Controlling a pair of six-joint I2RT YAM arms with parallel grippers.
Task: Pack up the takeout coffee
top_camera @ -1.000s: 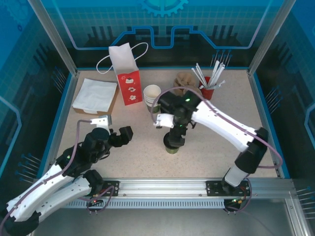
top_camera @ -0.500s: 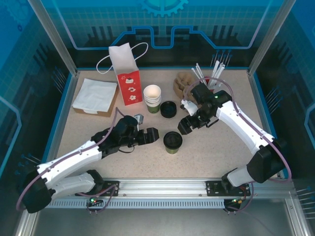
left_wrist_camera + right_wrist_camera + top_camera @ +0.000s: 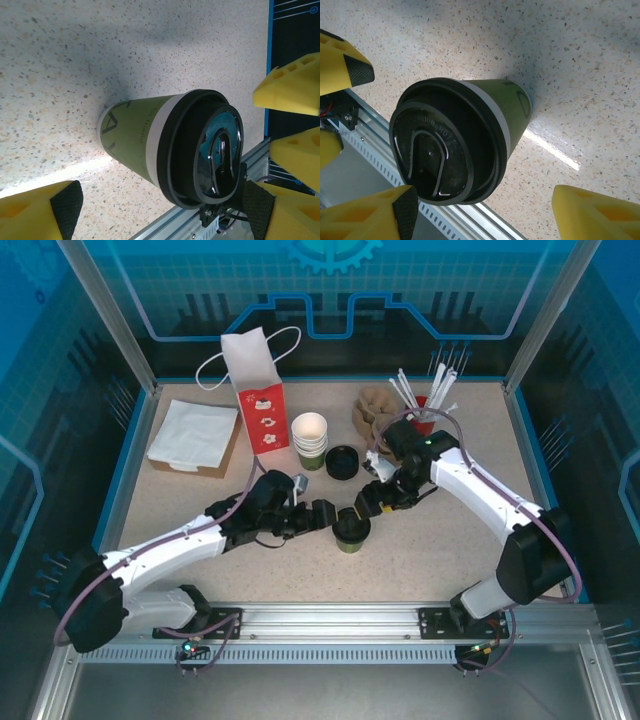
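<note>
The takeout coffee (image 3: 351,528) stands upright at mid-table, an olive-green paper cup (image 3: 135,135) with a black lid (image 3: 437,152). My left gripper (image 3: 325,517) reaches it from the left and is open, its yellow fingers either side of the cup (image 3: 155,212); the left pad (image 3: 65,205) stands clear of the cup wall. My right gripper (image 3: 369,502) comes in from the upper right, also open (image 3: 480,215), the lid close to its left pad (image 3: 405,212) and its right finger (image 3: 595,215) well apart from the cup.
At the back stand a red-and-white paper bag (image 3: 262,400), a stack of lidless cups (image 3: 310,437), a loose black lid (image 3: 342,462), brown sleeves (image 3: 374,408), a red cup of straws (image 3: 424,418) and napkins (image 3: 192,435). The metal rail (image 3: 330,620) borders the near edge.
The left arm has swung in from the near left to the cup. The right gripper lifted off the cup, moved right, then came back beside it. Both pairs of jaws have narrowed a little.
</note>
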